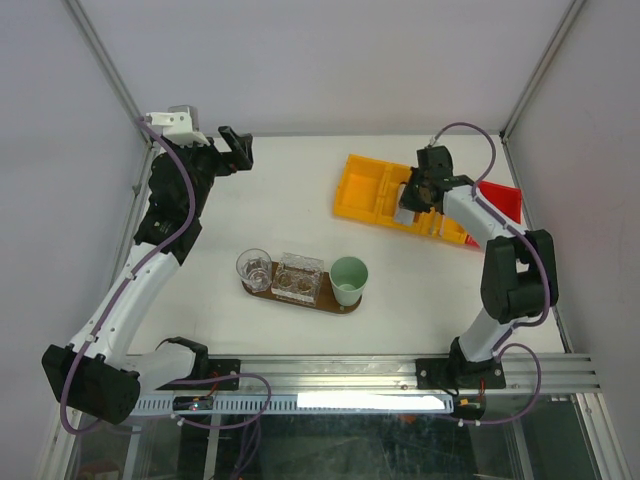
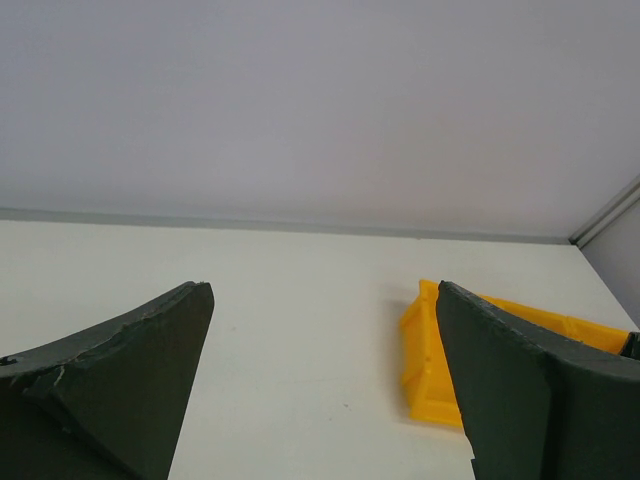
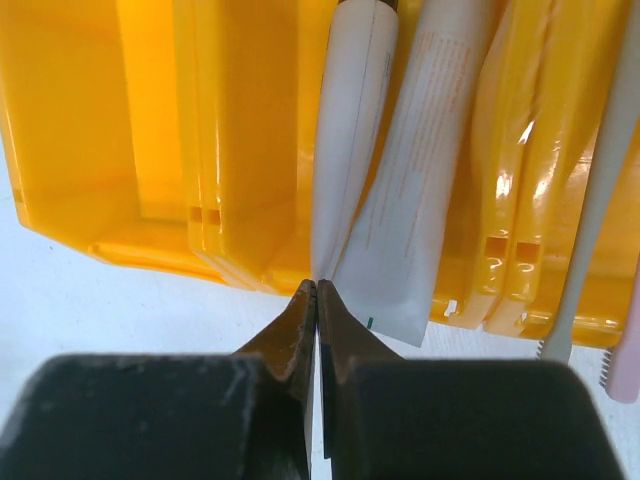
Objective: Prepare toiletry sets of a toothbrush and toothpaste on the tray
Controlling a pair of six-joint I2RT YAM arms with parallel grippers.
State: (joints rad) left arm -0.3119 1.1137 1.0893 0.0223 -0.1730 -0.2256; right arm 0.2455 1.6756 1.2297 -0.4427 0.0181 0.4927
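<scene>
From the right wrist I lose both tubes at the top edge, and the brushes run off top and right. I can't tell whether the right pincer, tips pressed together, nips the left tube's end. From above, my right arm covers part of the bin, its contents too small to read. From the left wrist, the left pincer blocks part of it too.

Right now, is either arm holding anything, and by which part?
The right end effector is shut at the flat tail of a white tube, seemingly pinching it. The left end effector holds nothing.
</scene>
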